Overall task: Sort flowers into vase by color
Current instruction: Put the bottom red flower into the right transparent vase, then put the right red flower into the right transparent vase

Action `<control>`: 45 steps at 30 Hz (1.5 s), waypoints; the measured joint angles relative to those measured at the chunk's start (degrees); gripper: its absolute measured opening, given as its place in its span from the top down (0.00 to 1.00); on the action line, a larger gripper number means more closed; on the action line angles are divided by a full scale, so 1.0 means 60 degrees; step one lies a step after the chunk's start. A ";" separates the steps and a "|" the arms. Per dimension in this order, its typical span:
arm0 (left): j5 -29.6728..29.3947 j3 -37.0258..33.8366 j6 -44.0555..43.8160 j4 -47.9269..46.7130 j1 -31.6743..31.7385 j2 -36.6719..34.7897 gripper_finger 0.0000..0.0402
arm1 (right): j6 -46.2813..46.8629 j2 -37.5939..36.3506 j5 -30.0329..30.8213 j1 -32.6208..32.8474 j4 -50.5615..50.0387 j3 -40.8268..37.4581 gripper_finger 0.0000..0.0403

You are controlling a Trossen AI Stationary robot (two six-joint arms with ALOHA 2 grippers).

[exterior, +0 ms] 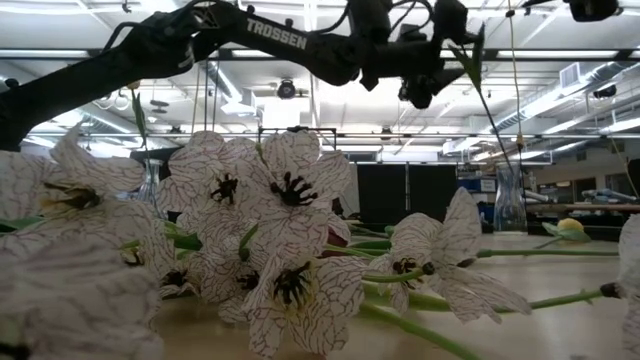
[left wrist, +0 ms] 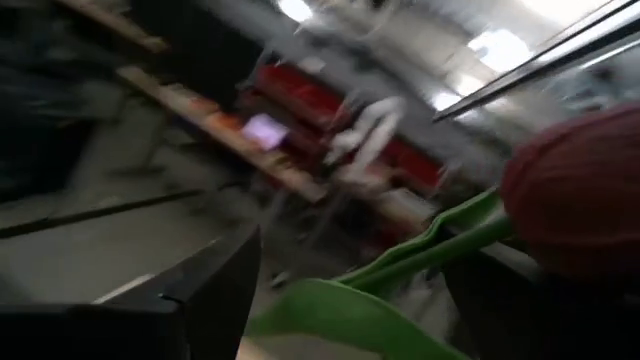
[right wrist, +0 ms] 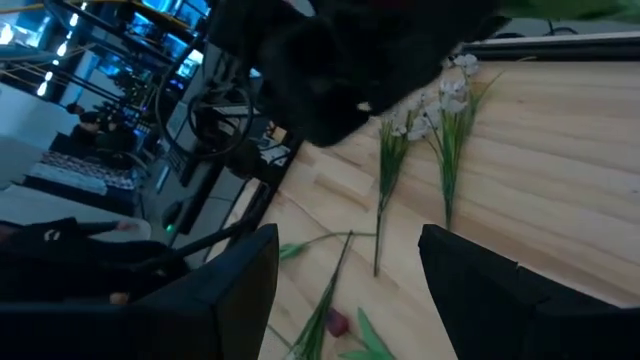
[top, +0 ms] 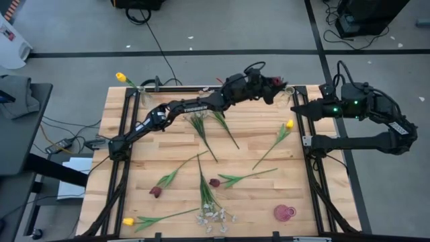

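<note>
The left gripper (top: 274, 87) is carrying a dark red tulip (left wrist: 575, 190) clenched in its fingers at the desk's (top: 255, 202) top right, its stem hanging down, while the right gripper (top: 299, 107), fingers released, is waiting just beside.

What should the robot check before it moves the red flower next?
1. Left tool grips the red tulip: ok.
2. Tulip is lined up over the glass vase: cannot tell.
3. Right tool is open and waiting at the table's right edge, clear of the left arm: ok.
4. All flowers sorted: not ok; a yellow tulip and white sprays lie on the table.
</note>
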 joint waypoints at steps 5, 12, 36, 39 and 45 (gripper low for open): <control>-0.2317 -0.0018 -0.0505 -0.0583 -0.0030 0.0031 0.19 | 0.0000 0.0000 -0.0008 0.0000 0.0311 0.0000 0.37; -0.1088 -0.0004 -0.3130 -0.0092 0.0454 0.0018 0.20 | -0.0153 0.0000 -0.0073 0.0000 0.0374 0.0000 0.37; 0.8213 0.0007 -0.2576 -0.2320 0.0018 -0.1369 0.32 | -0.2386 -0.0028 -0.0964 0.0000 0.0532 0.0000 0.37; 0.8961 -0.0011 -0.1214 -0.4944 -0.0060 -0.2056 0.39 | -0.2676 -0.0046 -0.1002 0.0000 0.0528 0.0000 0.37; 0.4118 0.0017 0.3373 -1.3027 -0.0407 -0.3741 0.47 | -0.3227 -0.0051 -0.1039 0.0000 -0.0015 0.0000 0.37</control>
